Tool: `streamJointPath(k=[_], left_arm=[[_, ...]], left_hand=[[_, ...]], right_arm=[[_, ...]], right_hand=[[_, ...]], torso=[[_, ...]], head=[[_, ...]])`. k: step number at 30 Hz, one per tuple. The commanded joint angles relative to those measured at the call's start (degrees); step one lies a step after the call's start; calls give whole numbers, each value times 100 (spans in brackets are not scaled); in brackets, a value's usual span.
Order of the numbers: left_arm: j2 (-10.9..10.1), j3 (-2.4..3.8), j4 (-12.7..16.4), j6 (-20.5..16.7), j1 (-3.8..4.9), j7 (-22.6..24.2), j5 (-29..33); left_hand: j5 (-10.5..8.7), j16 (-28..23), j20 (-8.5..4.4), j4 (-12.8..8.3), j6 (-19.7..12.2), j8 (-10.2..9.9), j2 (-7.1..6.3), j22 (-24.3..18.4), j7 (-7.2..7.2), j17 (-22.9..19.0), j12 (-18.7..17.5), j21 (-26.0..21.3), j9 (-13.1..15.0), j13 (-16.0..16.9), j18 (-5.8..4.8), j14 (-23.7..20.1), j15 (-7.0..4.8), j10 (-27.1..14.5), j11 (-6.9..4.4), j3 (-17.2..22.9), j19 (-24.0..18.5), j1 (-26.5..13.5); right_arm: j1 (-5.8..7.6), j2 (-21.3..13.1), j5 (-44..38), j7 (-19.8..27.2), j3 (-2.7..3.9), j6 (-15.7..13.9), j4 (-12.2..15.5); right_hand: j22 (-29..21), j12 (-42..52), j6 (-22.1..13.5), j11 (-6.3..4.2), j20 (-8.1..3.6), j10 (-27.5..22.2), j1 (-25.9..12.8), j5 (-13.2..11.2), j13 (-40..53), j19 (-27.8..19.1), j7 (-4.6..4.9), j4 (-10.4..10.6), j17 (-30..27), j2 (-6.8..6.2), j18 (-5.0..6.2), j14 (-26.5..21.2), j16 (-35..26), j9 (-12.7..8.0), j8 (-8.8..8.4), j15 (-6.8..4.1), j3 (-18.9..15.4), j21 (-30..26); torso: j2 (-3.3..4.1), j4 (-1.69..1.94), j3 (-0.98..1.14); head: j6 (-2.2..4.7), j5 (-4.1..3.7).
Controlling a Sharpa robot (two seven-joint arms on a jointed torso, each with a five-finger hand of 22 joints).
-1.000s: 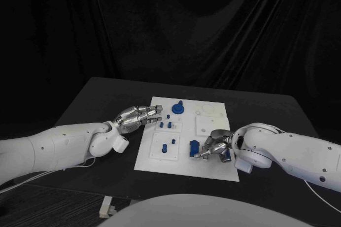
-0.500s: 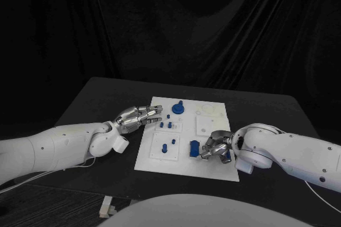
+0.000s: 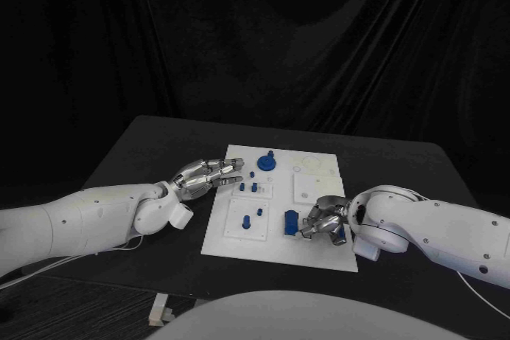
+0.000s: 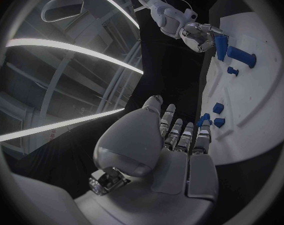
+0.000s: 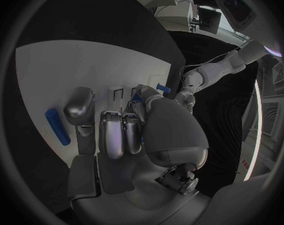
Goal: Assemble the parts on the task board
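While the left hand (image 3: 205,173) hovers loosely spread, the right hand's (image 3: 322,223) fingers are curled beside a blue part (image 3: 290,221).

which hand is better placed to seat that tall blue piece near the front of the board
The right hand: its fingers are already at the tall blue part on the task board. The left hand is at the board's left edge, farther away.

The left hand (image 3: 204,173) hangs with its fingers (image 4: 179,135) extended side by side, slightly apart, holding nothing. The right hand (image 3: 324,220) is bent down at the wrist, fingers (image 5: 112,135) curled inward; whether they grip anything cannot be told. The two hands are well apart.
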Motion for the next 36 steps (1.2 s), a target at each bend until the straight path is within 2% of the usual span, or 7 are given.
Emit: streamJointPath(k=[1, 11, 15, 22, 28, 34, 36], left_arm=[[12, 5, 6, 75, -8, 43, 38], [8, 5, 9, 78, -9, 41, 38], [2, 5, 12, 77, -9, 43, 38], [8, 5, 8, 84, -10, 44, 38], [5, 5, 12, 89, -11, 50, 38], [-14, 5, 15, 83, -12, 57, 38], [-20, 5, 16, 81, -13, 57, 38]], left_hand=[[-1, 35, 22, 6, 38, 38, 6, -6, 10, 5, 23, 29, 5, 7, 53, -3, 40, 18, 32, 22, 28, -31], [3, 37, 22, 5, 43, 41, 13, -6, 12, 5, 27, 29, 6, 7, 53, -1, 39, 22, 34, 37, 30, -26], [5, 36, 22, 4, 44, 42, 14, -8, 12, 5, 27, 29, 6, 7, 53, -1, 39, 23, 34, 41, 29, -24], [6, 35, 22, 2, 45, 42, 14, -8, 12, 5, 27, 29, 6, 6, 53, -2, 39, 23, 35, 44, 29, -22], [7, 34, 22, 1, 41, 41, 14, -10, 12, 5, 22, 29, 5, 6, 53, -2, 39, 21, 35, 47, 28, -21], [8, 35, 22, -1, 46, 43, 13, -8, 13, 5, 27, 30, 6, 6, 53, -1, 39, 24, 36, 49, 30, -19], [8, 35, 22, -1, 46, 43, 13, -8, 13, 5, 27, 30, 6, 6, 53, -1, 39, 24, 36, 49, 30, -19]], right_arm=[[-15, -9, -23, -75, 2, -42, -12], [-15, -20, -23, -86, 2, -62, -19], [-16, -27, -23, -108, 2, -33, -11], [-18, -34, -23, -138, 2, 80, 20], [-19, -118, -24, -15, 2, 54, 122], [33, -397, -24, 236, 2, -285, 342], [89, -498, -24, 295, 3, -404, 407]], right_hand=[[663, 20, 0, -9, -19, 597, -87, -3, 1510, -8, -28, 62, 748, 254, 5, 457, -18, -145, -32, -11, 86, -23], [659, 20, -40, -19, -30, 597, -157, 259, 1510, -13, -37, 68, 739, 257, 8, 455, -22, -119, -56, -21, 439, -42], [660, 20, -41, -17, -36, 597, -145, 538, 1510, -14, -31, -184, 735, 5, 8, 454, -25, -99, -71, -20, 765, -41], [647, 20, -85, 3, -22, 597, -72, -501, 1510, -22, -23, -594, 734, -429, 10, 454, -26, -147, -186, -17, 752, -85], [630, 20, -168, 6, -8, 597, -287, -2461, 1510, -23, -14, -503, 778, -828, 20, 464, -5, -190, -303, 1, 4, -144], [632, 20, -365, -7, -21, 597, -325, -2504, 1510, -13, -27, -160, 801, -916, 18, 467, 6, -264, -482, -11, -615, -152], [638, 20, -685, -7, -24, 597, -371, -2506, 1510, -5, -28, -17, 802, -893, 14, 467, 7, -396, -753, -14, -786, -134]], torso=[[1, 0, -1], [2, 0, -1], [2, 0, -1], [1, -1, -1], [1, 0, -2], [4, 0, -1], [4, 0, 0]], head=[[-1, 1], [-1, -1], [-1, 6], [-1, 9], [-1, 21], [-1, 32], [-1, 33]])
